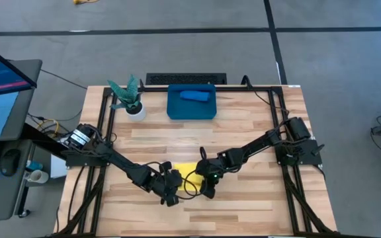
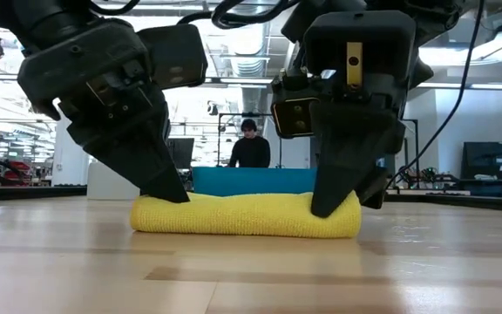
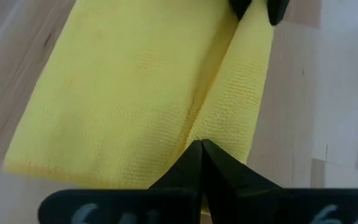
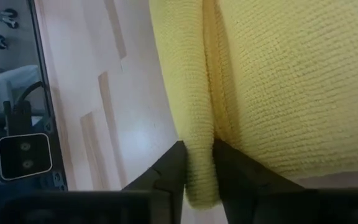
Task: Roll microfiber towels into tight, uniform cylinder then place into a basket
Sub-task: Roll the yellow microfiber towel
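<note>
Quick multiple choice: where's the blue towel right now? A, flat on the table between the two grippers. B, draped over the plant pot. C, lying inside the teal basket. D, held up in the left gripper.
C: the high view shows the blue towel lying inside the teal basket at the table's far edge, away from both grippers.
</note>
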`<state>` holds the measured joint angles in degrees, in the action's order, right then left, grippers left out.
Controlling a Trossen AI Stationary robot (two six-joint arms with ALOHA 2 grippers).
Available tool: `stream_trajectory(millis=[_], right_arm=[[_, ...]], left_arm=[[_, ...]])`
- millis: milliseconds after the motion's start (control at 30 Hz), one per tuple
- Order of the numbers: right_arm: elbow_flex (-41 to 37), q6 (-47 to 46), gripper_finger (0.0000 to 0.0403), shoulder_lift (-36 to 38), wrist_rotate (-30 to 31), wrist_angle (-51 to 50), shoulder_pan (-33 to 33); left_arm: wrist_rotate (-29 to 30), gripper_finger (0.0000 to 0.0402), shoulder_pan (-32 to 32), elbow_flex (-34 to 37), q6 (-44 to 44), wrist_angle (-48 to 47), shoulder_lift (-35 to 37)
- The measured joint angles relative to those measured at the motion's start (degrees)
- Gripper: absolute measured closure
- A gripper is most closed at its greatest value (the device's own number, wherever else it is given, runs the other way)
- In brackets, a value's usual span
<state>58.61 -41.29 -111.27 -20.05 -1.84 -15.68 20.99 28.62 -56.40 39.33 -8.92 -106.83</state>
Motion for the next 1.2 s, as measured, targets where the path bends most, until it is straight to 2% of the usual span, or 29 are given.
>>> stream_trajectory(millis=[233,467,567,700,833,1000,1200], right_arm=[[-0.2,7.4,0.0282,5.6,1.3,-7.1,1.9],[-1.3,17.0,0.0282,14.5,9.2,-18.1,-1.0],[-3.9,20.5,0.028,17.4,13.2,-15.3,-4.5],[-7.3,25.4,0.028,17.6,18.6,-2.6,-9.9],[-7.6,34.7,0.028,14.3,19.0,5.7,-13.6],[-7.1,44.3,0.028,9.1,20.5,8.6,-14.3],[-4.5,44.7,0.0284,5.6,26.6,8.3,-12.7]], left_arm=[[0.3,0.04,0.0,0.1,2.0,-0.7,0.0],[0.6,0.04,0.0,0.1,2.3,-0.8,0.0],[0.7,0.04,0.0,0.1,2.4,-0.8,0.0],[0.8,0.04,-0.1,0.1,2.4,-0.7,-0.1],[0.6,0.04,-0.5,0.1,3.0,-0.6,-0.1],[0.1,0.04,-0.9,0.1,3.5,-0.6,-0.1],[0.1,0.04,-0.9,0.1,3.5,-0.6,-0.1]])
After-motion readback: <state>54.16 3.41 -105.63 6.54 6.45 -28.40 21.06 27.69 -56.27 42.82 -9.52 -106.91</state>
